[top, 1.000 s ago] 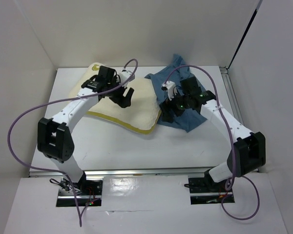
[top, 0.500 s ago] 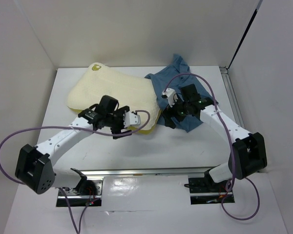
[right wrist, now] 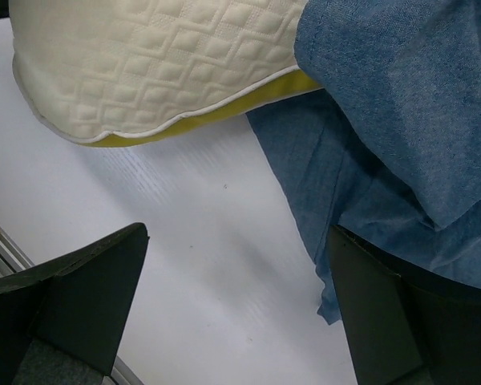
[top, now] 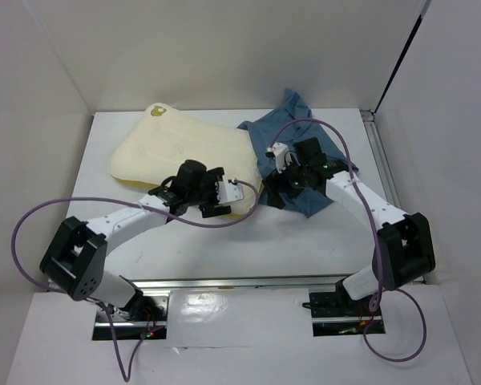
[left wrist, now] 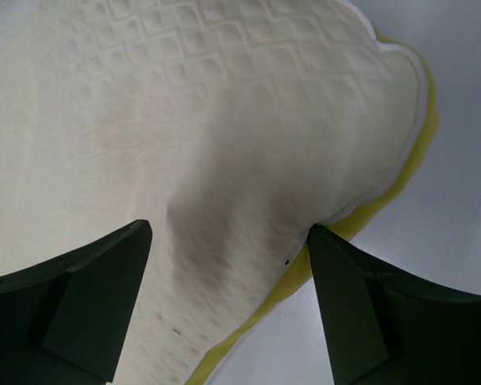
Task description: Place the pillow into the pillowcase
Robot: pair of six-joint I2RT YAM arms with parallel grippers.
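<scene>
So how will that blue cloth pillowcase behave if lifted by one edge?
Probably floppy: the wrinkled slate-blue cloth pillowcase lies in soft overlapping folds, so it should sag. Likely light, being thin fabric. It lies against the cream quilted pillow and may drag on it.

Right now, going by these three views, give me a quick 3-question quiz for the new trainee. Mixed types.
1. True or false: the pillow is already inside the pillowcase.
2. The left gripper straddles: A) the pillow's yellow-seamed edge, B) the pillowcase, C) neither.
3. Fill in: the right gripper is ____ (open/shut), holding nothing.

Key: 1 false; 2 A; 3 open.
</scene>
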